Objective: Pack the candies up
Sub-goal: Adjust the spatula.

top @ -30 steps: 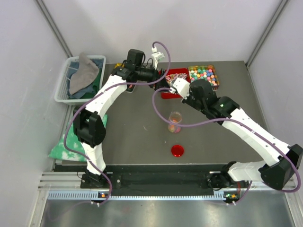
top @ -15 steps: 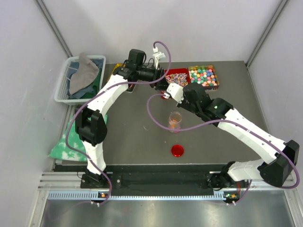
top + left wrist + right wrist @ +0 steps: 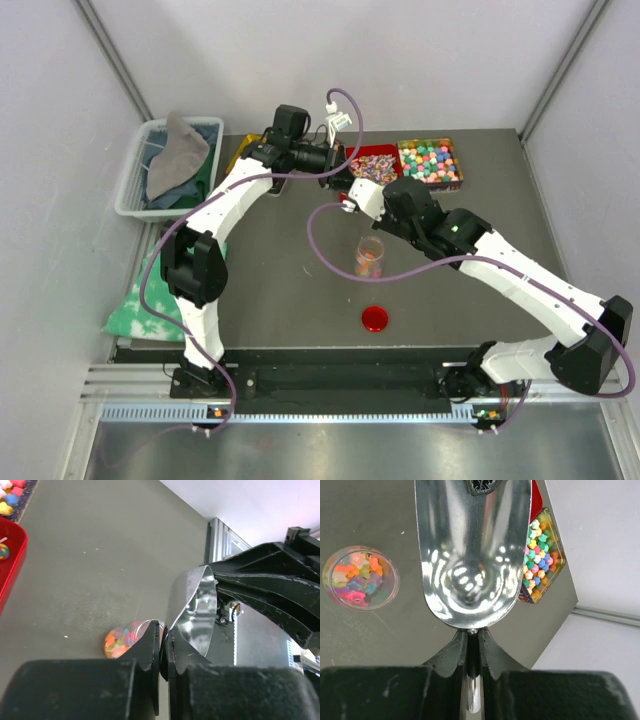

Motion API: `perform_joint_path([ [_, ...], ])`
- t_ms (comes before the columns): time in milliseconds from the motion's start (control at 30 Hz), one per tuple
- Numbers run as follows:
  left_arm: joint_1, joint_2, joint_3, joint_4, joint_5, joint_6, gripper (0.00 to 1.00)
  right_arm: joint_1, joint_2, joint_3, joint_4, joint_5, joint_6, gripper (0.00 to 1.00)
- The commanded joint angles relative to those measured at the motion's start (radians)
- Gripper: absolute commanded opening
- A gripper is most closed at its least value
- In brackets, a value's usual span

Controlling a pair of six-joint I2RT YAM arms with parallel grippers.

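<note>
We see the empty scoop (image 3: 470, 555) clamped at both ends: right pincer (image 3: 472, 639) on its handle, left pincer (image 3: 161, 635) shut on its lip, long axis running far-left. The candies (image 3: 430, 160) lie loose in trays (image 3: 440, 186) at the desk (image 3: 280, 290)'s far edge, just right of the scoop; the part-filled cup (image 3: 370, 255) is nearest the right arm

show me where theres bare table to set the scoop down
Bare table lies between the left arm and the cup, and at the near right between the red lid and the right arm. Crowded: the far middle, where the left pincer and the right pincer, holding the scoop, meet by the candy trays.
</note>
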Motion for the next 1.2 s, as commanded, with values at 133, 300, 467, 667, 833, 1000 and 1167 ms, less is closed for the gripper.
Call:
perform_joint_path([
  [133,-0.008,0.036,0.005,0.058,0.102,-0.002,0.0,0.02,-0.077,0.086,0.042,-0.086,0.001,0.0],
  [300,-0.021,0.045,0.003,0.047,0.115,0.015,0.0,0.02,-0.116,0.117,0.013,-0.166,0.004,0.0],
  [467,-0.035,0.045,0.008,0.046,0.146,0.016,0.0,0.021,-0.117,0.122,0.004,-0.212,0.013,0.0],
  [667,-0.04,0.032,0.002,0.05,0.183,0.012,0.0,0.02,-0.121,0.07,0.045,-0.186,-0.004,0.01],
  [833,-0.043,0.013,-0.017,0.085,0.223,-0.021,0.0,0.02,-0.127,0.069,0.05,-0.186,-0.013,0.08],
  [1000,-0.041,0.004,-0.032,0.104,0.258,-0.036,0.0,0.012,-0.135,0.086,0.002,-0.24,-0.013,0.14],
  [1167,-0.043,-0.008,-0.038,0.11,0.293,-0.044,0.0,-0.003,-0.152,0.091,-0.025,-0.275,-0.022,0.24],
])
